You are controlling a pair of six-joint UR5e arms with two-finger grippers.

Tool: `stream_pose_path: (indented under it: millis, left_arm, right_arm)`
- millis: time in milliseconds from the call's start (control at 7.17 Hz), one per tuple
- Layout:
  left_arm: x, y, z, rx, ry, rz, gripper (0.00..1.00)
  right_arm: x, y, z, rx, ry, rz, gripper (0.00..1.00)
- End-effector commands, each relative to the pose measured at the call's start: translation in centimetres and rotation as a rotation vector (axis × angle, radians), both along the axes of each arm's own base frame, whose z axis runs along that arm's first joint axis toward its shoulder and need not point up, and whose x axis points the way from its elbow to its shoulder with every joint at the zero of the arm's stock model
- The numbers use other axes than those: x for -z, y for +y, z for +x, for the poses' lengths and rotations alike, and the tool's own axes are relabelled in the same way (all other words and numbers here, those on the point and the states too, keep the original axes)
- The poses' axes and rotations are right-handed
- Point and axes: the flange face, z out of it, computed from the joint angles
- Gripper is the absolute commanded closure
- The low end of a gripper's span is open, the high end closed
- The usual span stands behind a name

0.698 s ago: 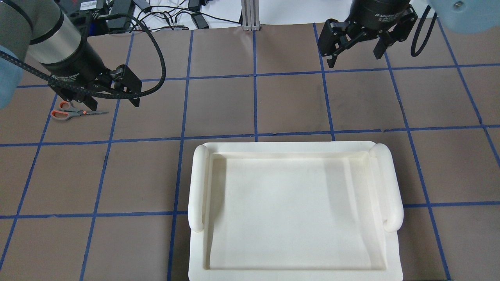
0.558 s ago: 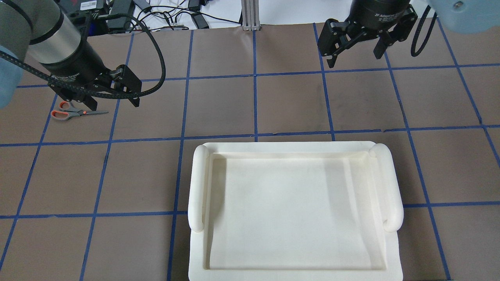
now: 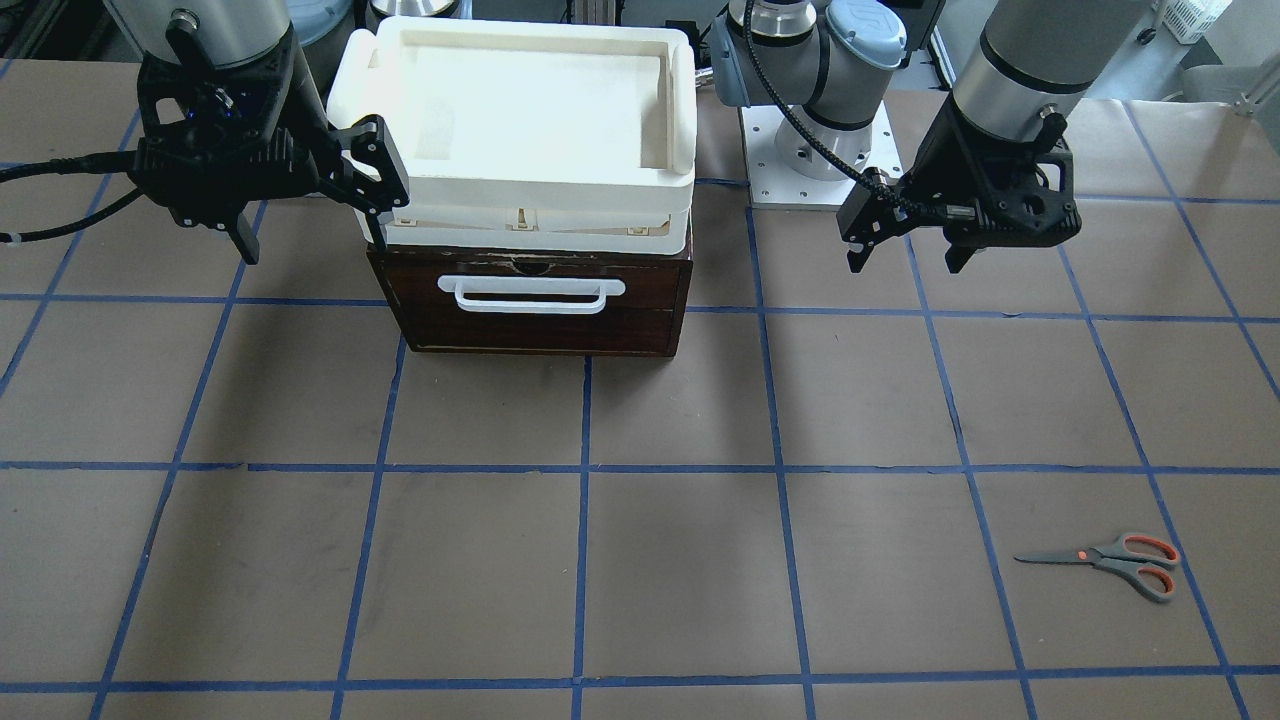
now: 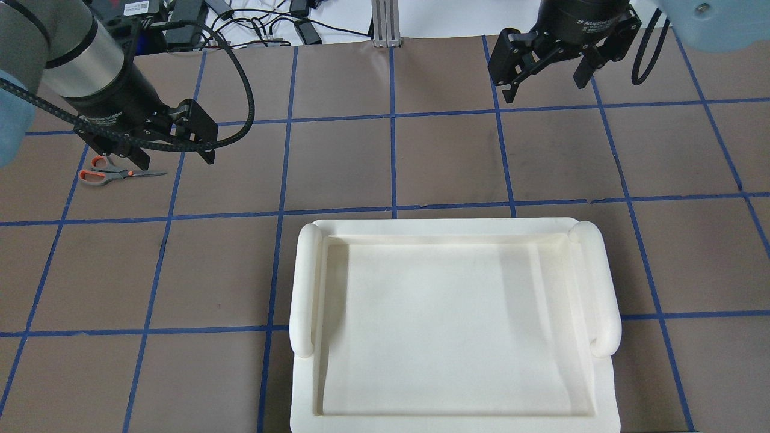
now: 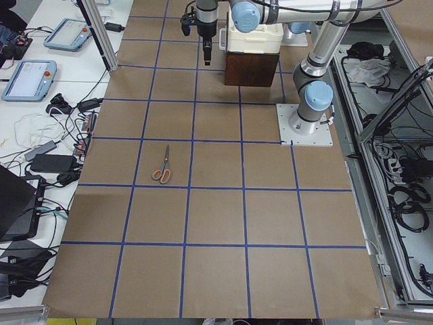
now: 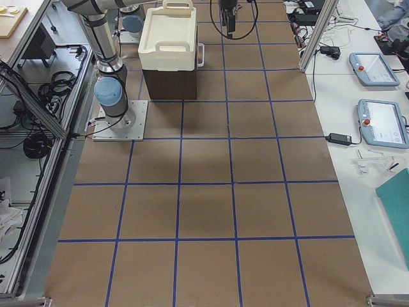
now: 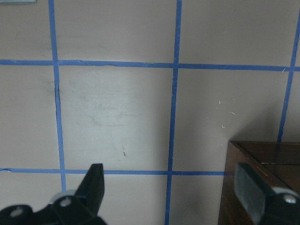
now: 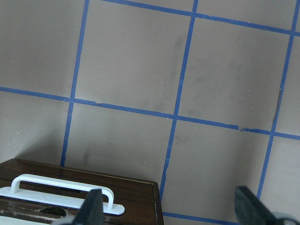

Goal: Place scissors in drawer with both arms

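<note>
The table (image 3: 680,560) is covered in matte brown paper marked into squares by blue tape. The scissors (image 3: 1110,562) lie flat on it, closed, toward the long edge opposite the robot and well to the left of the drawer. They have slim dark blades, grey loop handles lined in orange-red and an orange pivot dot.

The drawer (image 3: 530,325) is glossy dark-brown wood with a white bar handle (image 3: 530,293). Its front sits flush in its box, nearer the robot's edge. A cream-white plastic tray (image 3: 680,120) with rounded, rolled side handles rests on top of the box.

The left gripper (image 3: 905,262) hangs above the paper with its black fingers spread wide and nothing between them. In the overhead view it is just beside the scissors (image 4: 114,174). The right gripper (image 4: 544,90) is likewise spread wide and empty, hanging beyond the drawer's front.

Against the overhead view 0.6 s ago, the right gripper has shifted slightly toward the far edge. The left gripper and scissors sit where they were.
</note>
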Motion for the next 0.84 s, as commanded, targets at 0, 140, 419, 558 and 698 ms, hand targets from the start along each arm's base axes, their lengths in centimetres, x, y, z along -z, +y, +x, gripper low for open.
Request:
stream_pose_path:
  millis: [0, 140, 419, 558, 698]
  left_arm:
    - [0.3, -0.4, 0.5, -0.007, 0.000, 0.005, 0.00]
    - [1.2, -1.3, 3.0, -0.036, 0.001, 0.026, 0.00]
    - [2.1, -2.2, 7.8, 0.074, 0.009, 0.037, 0.00]
    - [2.3, -2.7, 9.4, 0.175, 0.007, 0.028, 0.00]
    - [3.1, -3.8, 10.9, 0.284, -0.005, 0.005, 0.00]
  right_arm:
    - [2.3, -2.1, 1.0, -0.090, -0.076, 0.012, 0.00]
    - [3.8, -3.9, 1.2, -0.094, -0.069, 0.014, 0.00]
    - [5.4, -5.1, 1.6, -0.260, -0.059, 0.013, 0.00]
    - [6.6, -5.3, 1.8, -0.329, -0.055, 0.034, 0.00]
    - [8.0, -5.3, 3.4, -0.412, -0.052, 0.058, 0.00]
